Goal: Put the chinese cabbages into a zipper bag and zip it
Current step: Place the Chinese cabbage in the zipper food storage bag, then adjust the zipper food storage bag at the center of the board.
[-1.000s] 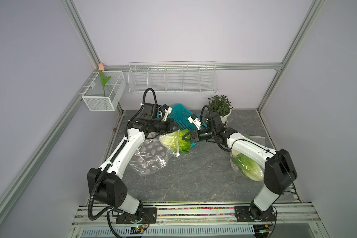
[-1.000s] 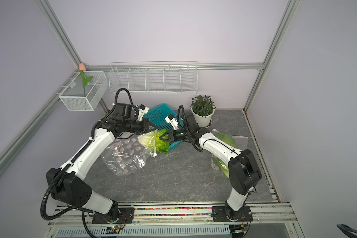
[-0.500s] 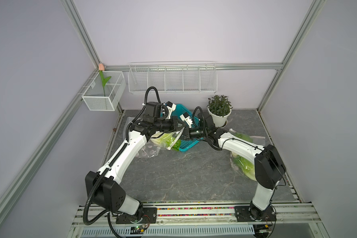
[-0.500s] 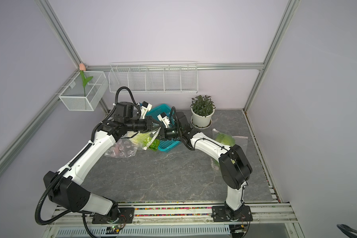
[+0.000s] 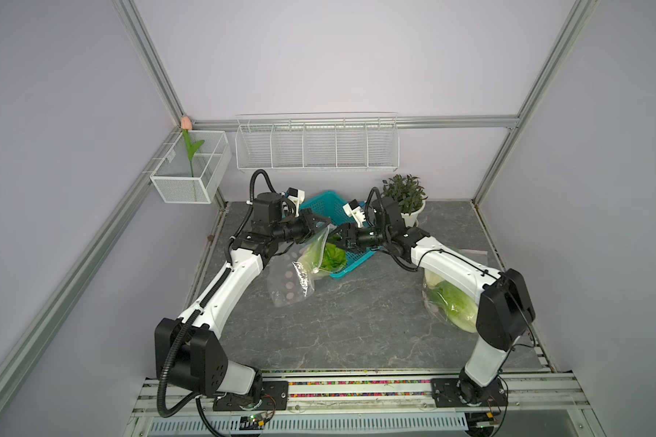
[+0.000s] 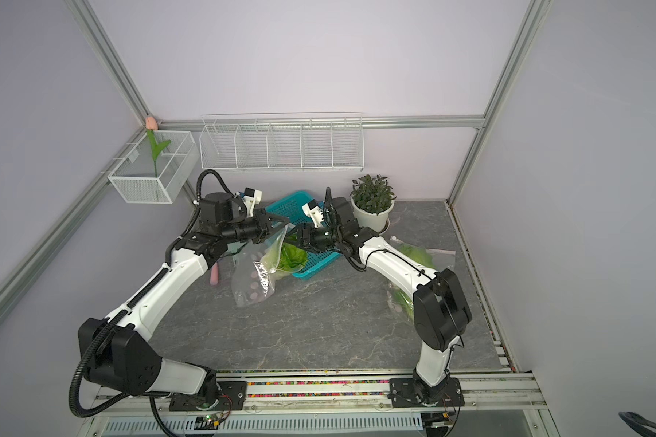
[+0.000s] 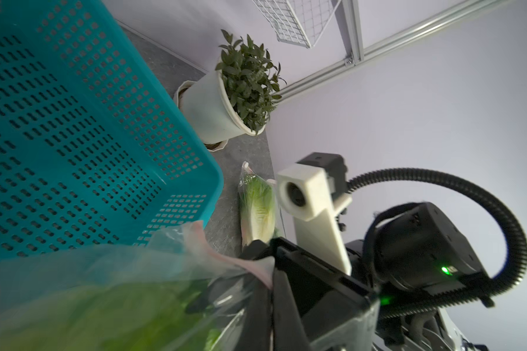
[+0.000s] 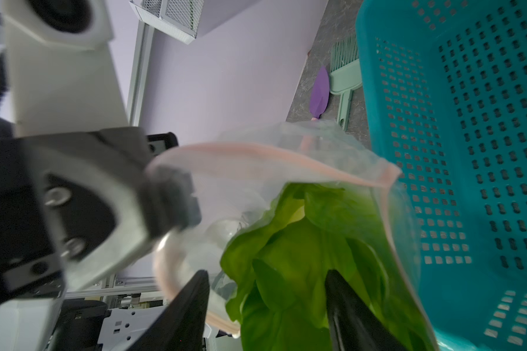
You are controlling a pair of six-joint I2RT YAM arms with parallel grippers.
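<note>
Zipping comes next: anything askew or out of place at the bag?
Yes: chinese cabbage leaves seem to spill from the zipper bag mouth, straddled by the open right gripper; the left gripper pinches only one rim corner.

The left arm point(image 5: 239, 278) stands on its base at the near left edge of the table and reaches forward and inward, with the forearm sloping upward and the wrist roughly level. The left claw point(image 5: 320, 224) points toward the right arm. Its jaws are closed, pinching the rim of the zipper bag point(image 5: 292, 280) that hangs beneath it. The right arm point(image 5: 453, 266) stands on its base at the near right edge, folds at the upper joint and extends inward, wrist roughly level. The right claw point(image 8: 266, 273) faces the left claw at close range. Its two black fingers point(image 8: 192, 307) stand apart, with leaves of a chinese cabbage point(image 8: 286, 243) between them.
</note>
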